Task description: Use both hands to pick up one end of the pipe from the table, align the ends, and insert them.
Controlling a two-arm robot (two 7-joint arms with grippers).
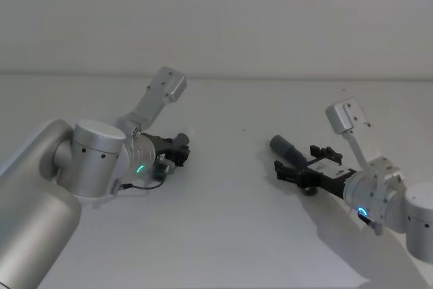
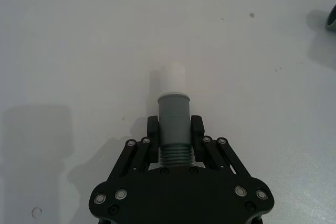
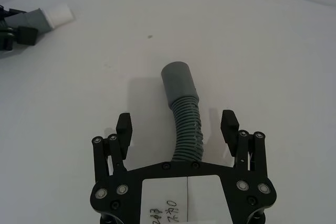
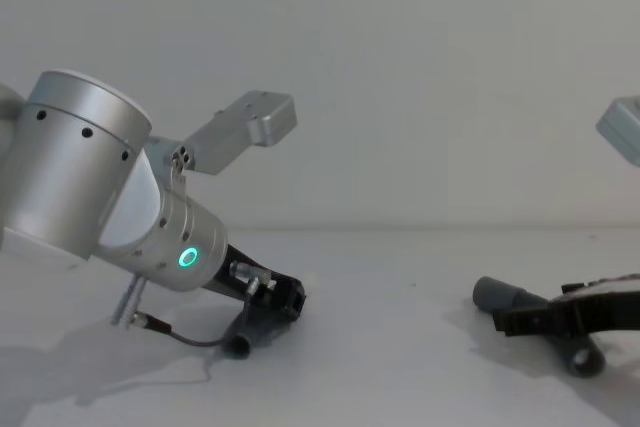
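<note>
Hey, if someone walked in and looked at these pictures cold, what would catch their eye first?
Probably the left gripper, low over the white table on the robot's left, shut on a grey tube piece whose pale tip pokes out ahead of it. Next, the right gripper on the robot's right, open and straddling the ribbed stretch of the second tube piece, which lies on the table.

I see white matte desk [image 1: 223, 235], few dark specks [image 3: 150, 37]. Longer tube piece [image 3: 185, 119] lies flat at right; shorter piece [image 2: 173, 114] touches desk at left.
</note>
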